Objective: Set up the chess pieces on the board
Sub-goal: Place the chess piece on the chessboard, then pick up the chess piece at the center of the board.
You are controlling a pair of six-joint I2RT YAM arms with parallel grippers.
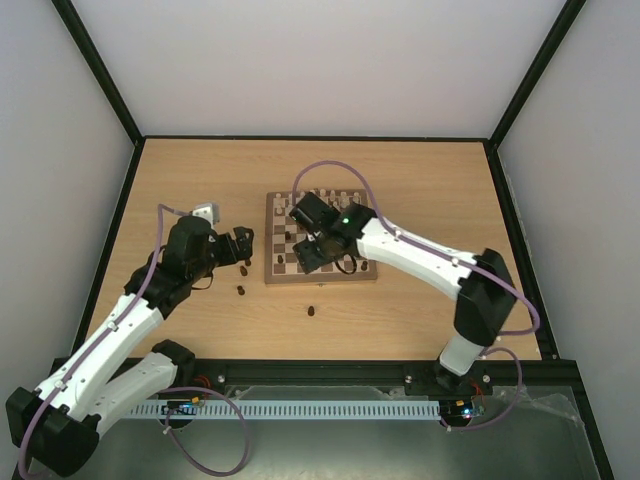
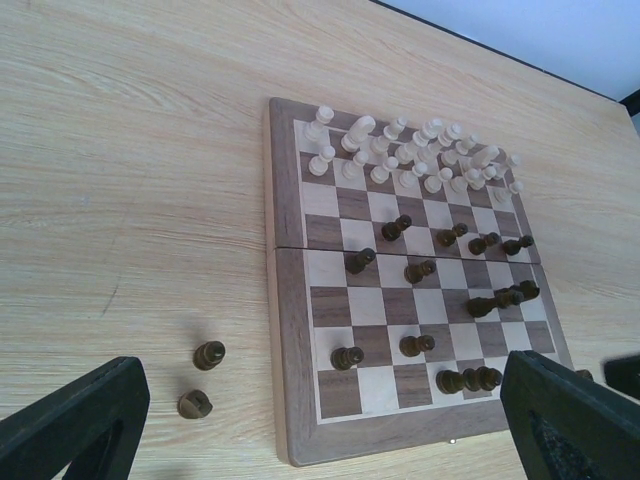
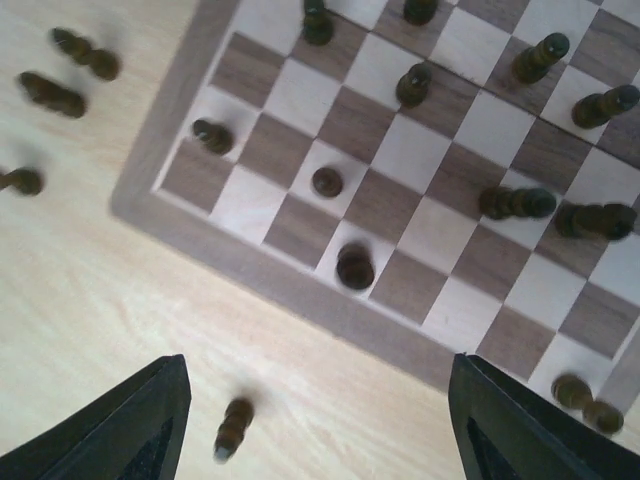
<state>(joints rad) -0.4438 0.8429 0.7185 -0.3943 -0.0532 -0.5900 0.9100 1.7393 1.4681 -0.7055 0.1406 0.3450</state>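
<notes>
1. Cream pieces (image 2: 400, 155): ranked in two tidy rows along the far side of the board (image 2: 283, 300), away from the arm bases; judged already in their starting places.
2. Dark pieces (image 2: 420, 270): scattered over the board's middle and near half, all upright. Judged unsorted, with the two nearest rows not yet filled in order.
3. One dark piece (image 3: 355, 266) upright on a pale square of the board's nearest row, a plausible back-rank spot.
4. Loose dark pieces (image 2: 209, 354): at least two just off the board's left edge. Another piece upright just off the near edge. Presumably parked there within easy reach, awaiting their turn.
5. Board itself flat on the tabletop (image 1: 420, 170), square to both arms.
6. Right tool (image 3: 315, 380): above the board's near-left corner, fingers (image 3: 140, 420) apart, nothing between them, nothing touched. The upright dark piece sits just ahead of the tips, clear of both.
7. Left tool (image 1: 247, 248): beside the board's left edge, over the loose dark pieces, spread as wide as possible, empty, in contact with nothing. Probably poised for a pickup.
8. Worth care next: small turned figures, easily tipped, so a low, centred pinch and a straight lift.
</notes>
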